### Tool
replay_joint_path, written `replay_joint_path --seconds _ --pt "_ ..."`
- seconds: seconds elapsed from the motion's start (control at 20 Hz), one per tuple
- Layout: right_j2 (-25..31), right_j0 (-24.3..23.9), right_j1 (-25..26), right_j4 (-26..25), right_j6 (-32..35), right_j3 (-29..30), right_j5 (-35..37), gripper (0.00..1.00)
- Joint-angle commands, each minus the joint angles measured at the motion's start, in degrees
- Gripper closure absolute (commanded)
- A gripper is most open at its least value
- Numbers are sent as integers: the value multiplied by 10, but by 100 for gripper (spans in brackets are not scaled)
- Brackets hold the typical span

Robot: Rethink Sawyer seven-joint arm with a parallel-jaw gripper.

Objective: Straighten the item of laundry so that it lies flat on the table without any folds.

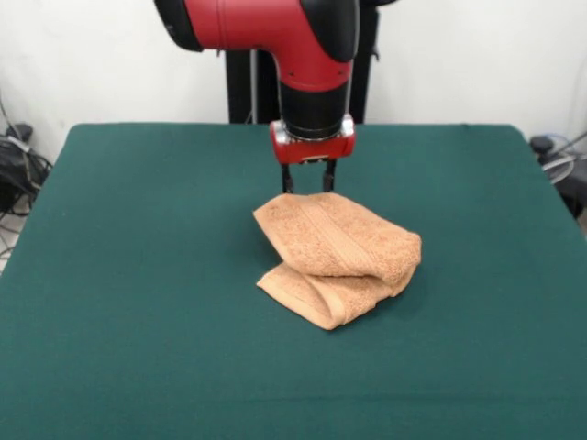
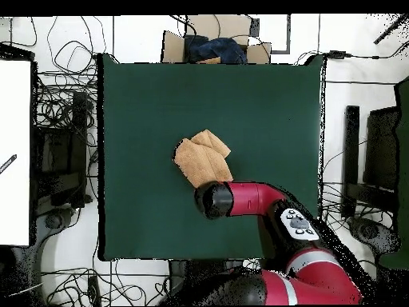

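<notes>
Towel: peach-orange terry towel (image 1: 337, 255) is sitting near the middle of the green table (image 1: 138, 275), folded over itself into a lumpy double layer, so nowhere near flat yet.
Folds: top flap with the woven band lies across a lower layer that pokes out toward the camera in the front view; overhead (image 2: 204, 158) it reads as two overlapping pieces.
Gripper: the claw (image 1: 308, 181) hangs right at the towel's far edge, fingers pointing down with a small gap between them, nothing pinched as far as I can see, so I'd call it open.
Step, my guess: grabbing that far edge of the top flap.
Tip: pinch only the upper layer, not both, or the whole bundle just drags along.
Then: lift low and peel it away from the lower layer.
Risk: terry clings to felt, so go slow.
</notes>
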Motion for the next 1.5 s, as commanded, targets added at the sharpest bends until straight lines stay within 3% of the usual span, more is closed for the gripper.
replay_joint_path --seconds 0.05,0.4,0.7,1.5 --pt "45 7 -2 15 12 -45 63 0" --pt "53 4 7 14 8 -56 76 0" --pt "64 1 -39 29 1 -41 111 0" --pt "79 -8 -67 28 -28 -59 203 0"
